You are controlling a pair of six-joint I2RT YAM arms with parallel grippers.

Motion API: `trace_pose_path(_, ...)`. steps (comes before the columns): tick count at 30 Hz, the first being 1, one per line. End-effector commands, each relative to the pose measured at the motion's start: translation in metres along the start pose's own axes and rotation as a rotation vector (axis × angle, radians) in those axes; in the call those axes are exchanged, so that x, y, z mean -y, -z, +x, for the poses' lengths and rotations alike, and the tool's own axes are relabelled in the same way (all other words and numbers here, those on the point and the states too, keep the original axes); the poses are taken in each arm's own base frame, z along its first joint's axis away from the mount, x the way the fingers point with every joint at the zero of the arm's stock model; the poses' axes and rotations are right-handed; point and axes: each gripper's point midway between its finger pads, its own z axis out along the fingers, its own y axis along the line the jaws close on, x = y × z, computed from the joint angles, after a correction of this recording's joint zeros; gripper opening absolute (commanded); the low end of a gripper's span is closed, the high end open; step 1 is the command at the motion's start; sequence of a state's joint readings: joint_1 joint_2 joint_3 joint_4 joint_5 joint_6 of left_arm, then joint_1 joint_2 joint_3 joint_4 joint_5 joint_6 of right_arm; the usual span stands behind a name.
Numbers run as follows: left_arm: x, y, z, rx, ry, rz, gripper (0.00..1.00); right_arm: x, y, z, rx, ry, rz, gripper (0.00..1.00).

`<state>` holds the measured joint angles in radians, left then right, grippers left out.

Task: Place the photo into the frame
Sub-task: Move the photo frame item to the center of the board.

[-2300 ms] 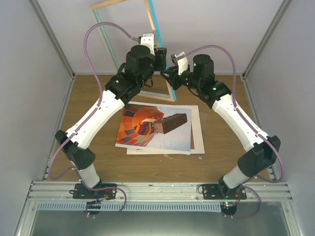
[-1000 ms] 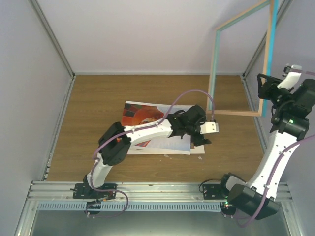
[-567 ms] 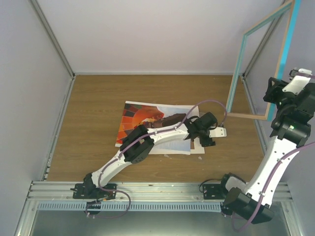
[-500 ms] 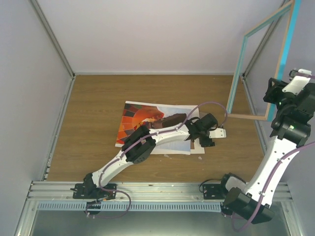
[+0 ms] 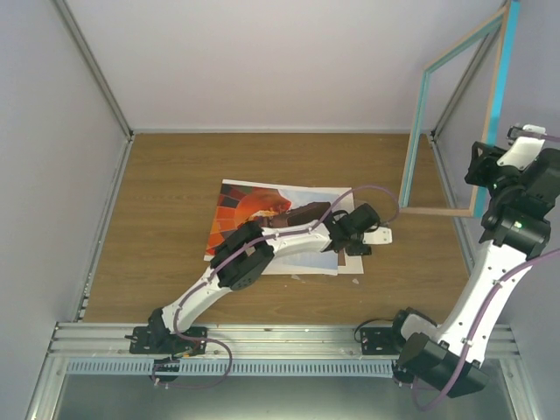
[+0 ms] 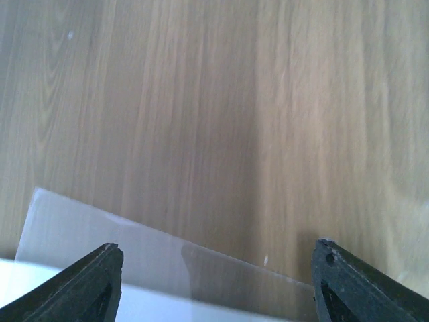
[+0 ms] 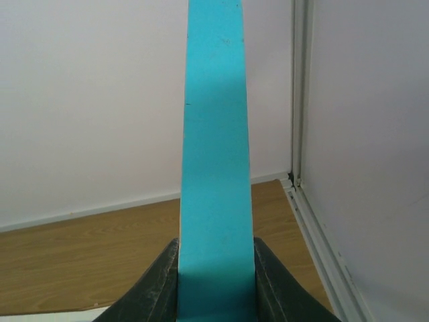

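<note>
The bench (image 5: 166, 210) is brown wood-grain board, boxed in by plain pale walls (image 5: 289, 61) with metal posts (image 5: 96, 70) at the corners and a metal rail (image 5: 262, 337) along the near edge. The photo (image 5: 249, 214) lies flat near the middle of the bench, on a cream mat (image 5: 348, 197) that shows past its near and right edges. A brown board (image 5: 343, 261) peeks out at the near right corner of the pile. The left arm (image 5: 289, 241) stretches across the photo and hides much of its near right part. The left hand (image 5: 372, 234) is spread wide at the right edge of the pile with nothing between its fingers (image 6: 87, 285). Whether it touches the paper cannot be told. In the left wrist view a pale sheet (image 6: 100, 235) cuts in at the bottom, blurred, and which sheet it is stays unclear. The frame (image 5: 415, 140) stands upright in the air over the far right corner, well apart from the photo, its top running to the picture's edge. The right hand (image 5: 484, 171) pinches its right rail. The right wrist view shows that teal strip, clamped between two dark fingers (image 7: 151, 288).
</note>
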<state>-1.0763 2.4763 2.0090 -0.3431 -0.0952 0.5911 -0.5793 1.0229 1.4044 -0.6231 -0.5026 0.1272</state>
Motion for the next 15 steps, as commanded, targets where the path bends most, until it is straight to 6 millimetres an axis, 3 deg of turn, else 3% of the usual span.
trace_pose_path(1, -0.001, -0.003, 0.081, -0.211, 0.002, 0.015, 0.76, -0.008, 0.002, -0.014, 0.059, 0.034, -0.045, 0.01)
trace_pose_path(9, -0.016, 0.003, 0.124, -0.296, 0.062, 0.000, 0.73, -0.006, -0.013, 0.017, -0.020, -0.019, -0.085, 0.01)
trace_pose_path(15, -0.022, 0.023, 0.147, -0.308, 0.059, 0.008, 0.71, -0.006, -0.023, 0.045, -0.089, -0.061, -0.125, 0.00)
